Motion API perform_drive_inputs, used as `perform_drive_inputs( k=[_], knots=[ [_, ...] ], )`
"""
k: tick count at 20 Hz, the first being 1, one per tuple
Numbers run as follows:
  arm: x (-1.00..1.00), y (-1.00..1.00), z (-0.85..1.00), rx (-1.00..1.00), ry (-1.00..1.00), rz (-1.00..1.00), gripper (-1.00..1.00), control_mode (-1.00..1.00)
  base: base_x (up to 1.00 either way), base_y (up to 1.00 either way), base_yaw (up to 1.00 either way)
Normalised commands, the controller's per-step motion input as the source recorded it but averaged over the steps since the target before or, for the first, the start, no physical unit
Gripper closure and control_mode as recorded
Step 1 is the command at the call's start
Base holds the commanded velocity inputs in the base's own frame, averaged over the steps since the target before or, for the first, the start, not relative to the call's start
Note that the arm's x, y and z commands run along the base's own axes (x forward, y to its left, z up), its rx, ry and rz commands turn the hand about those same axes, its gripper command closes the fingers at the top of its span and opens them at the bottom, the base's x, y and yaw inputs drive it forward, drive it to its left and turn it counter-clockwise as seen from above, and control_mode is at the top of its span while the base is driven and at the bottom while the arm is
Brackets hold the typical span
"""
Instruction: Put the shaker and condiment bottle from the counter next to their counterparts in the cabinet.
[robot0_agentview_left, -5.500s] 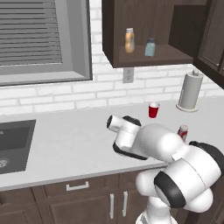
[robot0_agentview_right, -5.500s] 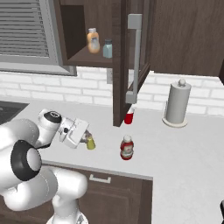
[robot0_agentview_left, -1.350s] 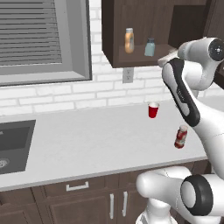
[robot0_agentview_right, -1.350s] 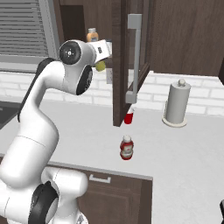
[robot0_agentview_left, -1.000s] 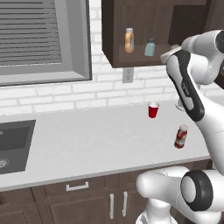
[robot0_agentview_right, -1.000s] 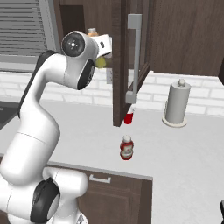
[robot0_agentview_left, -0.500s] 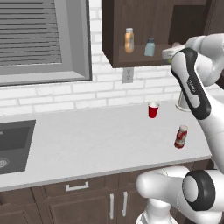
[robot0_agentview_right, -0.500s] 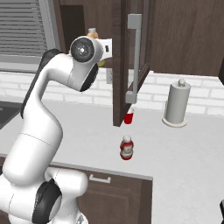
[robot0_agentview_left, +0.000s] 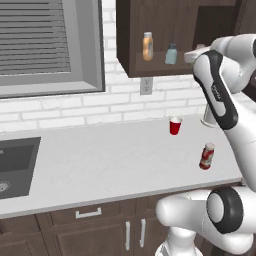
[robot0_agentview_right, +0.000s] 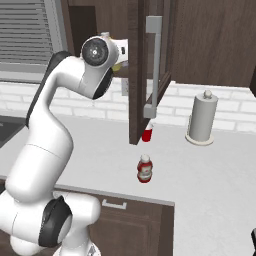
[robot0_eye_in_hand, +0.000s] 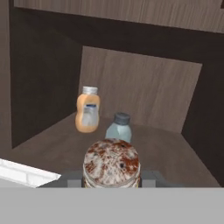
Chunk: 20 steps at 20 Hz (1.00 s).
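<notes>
The hand is clamped on the stubby yellow-green shaker with the dull speckled cap, upright, long axis vertical, cap up, raised at the mouth of the dark brown wooden wall cabinet. On its shelf stand the orange-amber bottle with a white cap and, just beside it, the small pale blue-grey shaker. Down on the pale grey-white table the red condiment bottle with a white cap stands upright, near a small red cup. The held shaker's body is mostly hidden behind its cap.
</notes>
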Motion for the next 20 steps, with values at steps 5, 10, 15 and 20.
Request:
perform_drive_inputs(
  k=[5,10,15,20],
  knots=[
    [0.09,-0.10,0.09,0.00,0.00,0.00,1.00,-1.00,0.00,0.00,0.00],
    [0.21,-0.21,0.00,0.00,0.00,0.00,1.00,-1.00,0.00,0.00,0.00],
    [0.18,0.00,0.00,0.00,0.00,0.00,1.00,-1.00,0.00,0.00,0.00],
    [0.19,0.00,-0.03,0.00,0.00,0.00,1.00,-1.00,0.00,0.00,0.00]
  ],
)
